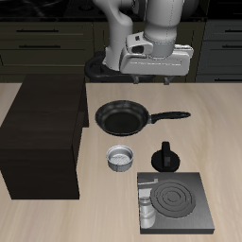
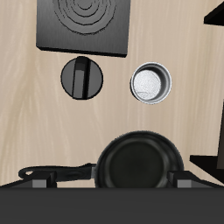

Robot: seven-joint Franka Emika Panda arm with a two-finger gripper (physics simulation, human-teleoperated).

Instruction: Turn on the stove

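Observation:
The stove (image 1: 175, 200) is a flat dark-grey slab near the table's front edge, with a grey, unlit spiral coil (image 1: 173, 199) and a small knob (image 1: 144, 200) at its edge. The wrist view shows only part of the stove (image 2: 85, 22), but the knob lies in full view there. My gripper (image 1: 151, 81) hangs high above the back of the table, over the far rim of the frying pan and well away from the stove. In the wrist view its fingertips (image 2: 35, 182) stand wide apart, so my gripper (image 2: 112, 185) is open and holds nothing.
A black frying pan (image 1: 123, 117) lies mid-table, its handle pointing sideways. Between pan and stove stand the stove's black knob (image 1: 166, 157) and a silver bowl (image 1: 121, 158). A large dark-brown cabinet (image 1: 43, 137) fills one side of the table.

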